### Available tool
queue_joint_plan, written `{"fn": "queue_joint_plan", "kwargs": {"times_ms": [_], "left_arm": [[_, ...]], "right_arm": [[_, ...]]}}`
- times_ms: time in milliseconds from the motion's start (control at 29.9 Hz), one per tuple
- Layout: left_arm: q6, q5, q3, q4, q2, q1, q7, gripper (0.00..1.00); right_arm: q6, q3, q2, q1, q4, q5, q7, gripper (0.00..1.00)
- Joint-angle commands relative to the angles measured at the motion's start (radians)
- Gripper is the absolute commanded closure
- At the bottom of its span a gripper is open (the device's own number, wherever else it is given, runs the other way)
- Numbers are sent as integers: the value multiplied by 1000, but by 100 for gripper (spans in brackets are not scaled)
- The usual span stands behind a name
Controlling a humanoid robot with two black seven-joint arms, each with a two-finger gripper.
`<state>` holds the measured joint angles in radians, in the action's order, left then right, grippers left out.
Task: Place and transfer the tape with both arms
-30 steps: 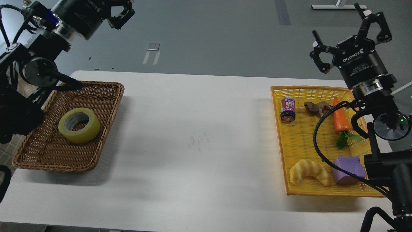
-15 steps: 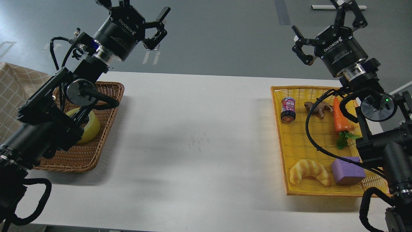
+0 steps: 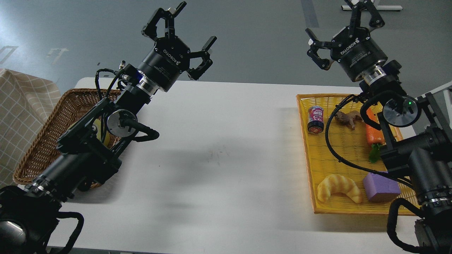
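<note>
The yellow tape (image 3: 100, 131) lies in the brown wicker basket (image 3: 39, 144) at the left. My left arm covers nearly all of it, so only a thin yellow sliver shows. My left gripper (image 3: 185, 31) is raised above the table's far edge, to the right of that basket. Its fingers are spread wide and hold nothing. My right gripper (image 3: 335, 28) is raised beyond the far end of the yellow basket (image 3: 306, 151). It is also open and empty.
The yellow basket at the right holds a soda can (image 3: 315, 120), a toy animal (image 3: 348, 118), a carrot (image 3: 373, 135), a croissant (image 3: 339, 188) and a purple block (image 3: 381, 186). A checked cloth (image 3: 24, 102) hangs at the far left. The white table (image 3: 219, 151) lies between the baskets.
My left arm has swung right and forward over the wicker basket, and now hides the tape. My right gripper has moved left. Both grippers stayed open.
</note>
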<state>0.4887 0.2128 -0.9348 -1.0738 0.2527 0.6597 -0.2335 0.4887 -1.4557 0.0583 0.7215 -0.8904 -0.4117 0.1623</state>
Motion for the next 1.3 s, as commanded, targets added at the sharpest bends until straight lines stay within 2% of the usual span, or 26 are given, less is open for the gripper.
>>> {"fn": "queue_joint_plan", "kwargs": {"times_ms": [0, 468, 1271], "left_arm": [[0, -1, -19, 3, 3, 0, -3, 2], [0, -15, -41, 20, 13, -14, -4, 2], [0, -15, -61, 31, 8, -29, -1, 2]], "right_arm": [[0, 0, -12, -23, -10, 2, 0, 0], [0, -2, -12, -90, -51, 5, -4, 0], [0, -38, -58, -82, -47, 8, -12, 0]]}}
